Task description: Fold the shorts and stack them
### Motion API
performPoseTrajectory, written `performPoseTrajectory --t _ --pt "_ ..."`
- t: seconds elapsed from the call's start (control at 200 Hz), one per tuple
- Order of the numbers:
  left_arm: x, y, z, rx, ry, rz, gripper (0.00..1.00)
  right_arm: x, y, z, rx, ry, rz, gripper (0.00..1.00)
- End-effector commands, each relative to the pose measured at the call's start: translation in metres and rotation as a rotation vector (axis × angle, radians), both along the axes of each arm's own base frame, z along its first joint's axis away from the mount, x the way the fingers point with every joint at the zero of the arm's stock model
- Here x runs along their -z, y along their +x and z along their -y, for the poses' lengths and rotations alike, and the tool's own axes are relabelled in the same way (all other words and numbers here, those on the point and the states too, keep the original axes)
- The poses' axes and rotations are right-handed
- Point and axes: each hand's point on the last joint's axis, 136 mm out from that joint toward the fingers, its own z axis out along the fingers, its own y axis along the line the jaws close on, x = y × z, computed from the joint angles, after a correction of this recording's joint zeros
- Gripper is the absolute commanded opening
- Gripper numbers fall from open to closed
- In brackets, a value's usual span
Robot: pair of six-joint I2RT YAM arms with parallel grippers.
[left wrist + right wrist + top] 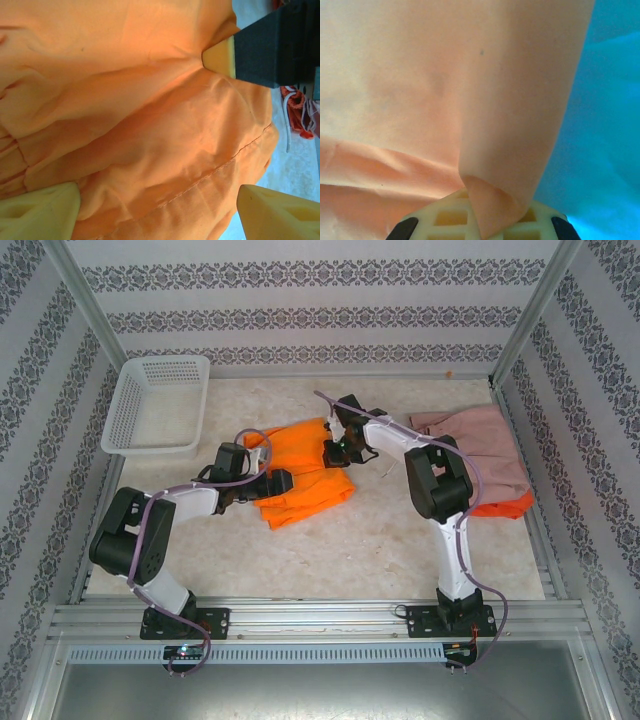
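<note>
Soft, creased yellow-orange shorts (310, 490) pinched by right tool (485, 217); left tool (160, 212) spread wide.

This is a robot test room, like a small lab booth. Two robot arms, the left arm (140, 540) and the right arm (440, 490), are bolted to a metal rail (320, 618) at the near edge of a pale bench (380, 540). Shiny metal posts (80, 295) stand at the corners of flat walls (320, 315) with flowery stripes. A white basket (155, 405) and orange shorts (300, 490) lie on the bench.
</note>
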Motion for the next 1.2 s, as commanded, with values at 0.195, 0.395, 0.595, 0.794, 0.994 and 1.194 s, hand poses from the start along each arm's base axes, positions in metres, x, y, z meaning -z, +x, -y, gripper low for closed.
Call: performPoseTrajectory --t 0.195,0.395,0.595,0.794,0.994,1.194 --pt "-0.054 -0.001 0.001 -0.003 -0.062 0.116 0.95 -0.129 -0.017 0.095 0.021 -0.283 0.265 0.0" --pt "-0.061 -0.002 0.001 -0.01 -0.082 0.138 1.0 -0.182 -0.027 0.178 0.11 -0.445 0.316 0.0" --pt "-0.063 -0.002 0.002 -0.012 -0.097 0.143 1.0 -0.21 -0.022 0.227 0.162 -0.524 0.322 0.0" --pt "-0.064 -0.002 0.0 -0.02 -0.087 0.15 1.0 -0.238 -0.013 0.237 0.206 -0.508 0.355 0.0" --pt "-0.062 -0.002 -0.001 -0.023 -0.078 0.148 1.0 -0.279 -0.011 0.232 0.253 -0.445 0.463 0.0" --pt "-0.065 -0.003 -0.004 -0.029 -0.063 0.163 1.0 -0.291 -0.013 0.262 0.307 -0.537 0.49 0.0"
